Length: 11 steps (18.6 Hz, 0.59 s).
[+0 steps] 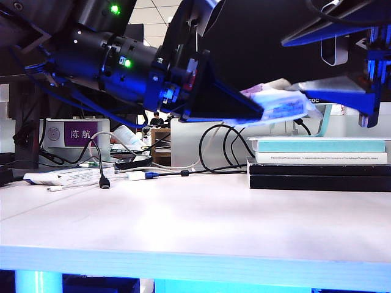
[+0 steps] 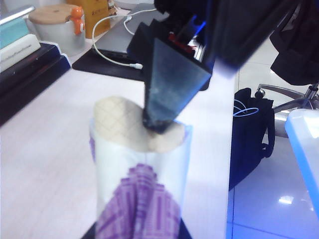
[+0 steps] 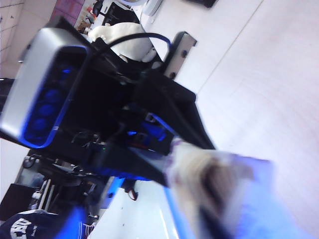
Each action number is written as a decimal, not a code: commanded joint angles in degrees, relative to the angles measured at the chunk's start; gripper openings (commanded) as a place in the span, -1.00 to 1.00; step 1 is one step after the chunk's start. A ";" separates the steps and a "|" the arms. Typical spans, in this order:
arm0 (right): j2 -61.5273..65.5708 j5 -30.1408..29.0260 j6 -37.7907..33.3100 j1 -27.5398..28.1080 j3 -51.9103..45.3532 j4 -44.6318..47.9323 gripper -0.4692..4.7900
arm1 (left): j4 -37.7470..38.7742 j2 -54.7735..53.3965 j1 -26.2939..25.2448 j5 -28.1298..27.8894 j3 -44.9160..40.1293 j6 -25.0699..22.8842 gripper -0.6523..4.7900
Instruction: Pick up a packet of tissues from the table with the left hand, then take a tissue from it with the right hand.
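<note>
The wide pale bench [image 1: 183,226] lies bare across its front. A stack of dark and teal books [image 1: 317,163] blocks the right rear; looped black cables [image 1: 214,152] clutter the back.

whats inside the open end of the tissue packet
Off-white tissue sticks out of the packet, which the left gripper holds; the right gripper tip sits at it. The wrapper hides the rest.

Our left hand [image 1: 256,113] is a bulky black cylindrical arm dotted with two green LEDs and small screws, glowing blue, ending in tapered black wedge fingers. Our right hand [image 1: 360,101] shows blue-tinted wedge fingers and looped black cables.
</note>
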State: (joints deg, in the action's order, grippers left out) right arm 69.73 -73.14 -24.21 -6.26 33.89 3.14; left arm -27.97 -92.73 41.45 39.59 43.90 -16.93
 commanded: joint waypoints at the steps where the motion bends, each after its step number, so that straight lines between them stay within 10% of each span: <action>1: -0.09 1.46 -0.17 0.02 0.24 2.32 0.29 | 0.15 0.24 0.13 1.40 0.24 -0.48 -0.43; 11: -0.09 2.54 -2.86 0.02 0.24 5.68 0.13 | 4.17 0.24 0.09 -1.84 0.26 -3.21 -0.43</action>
State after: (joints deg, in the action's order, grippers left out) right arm 69.78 -70.46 -27.16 -6.22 33.89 8.23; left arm -22.96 -92.73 41.45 37.30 43.94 -19.75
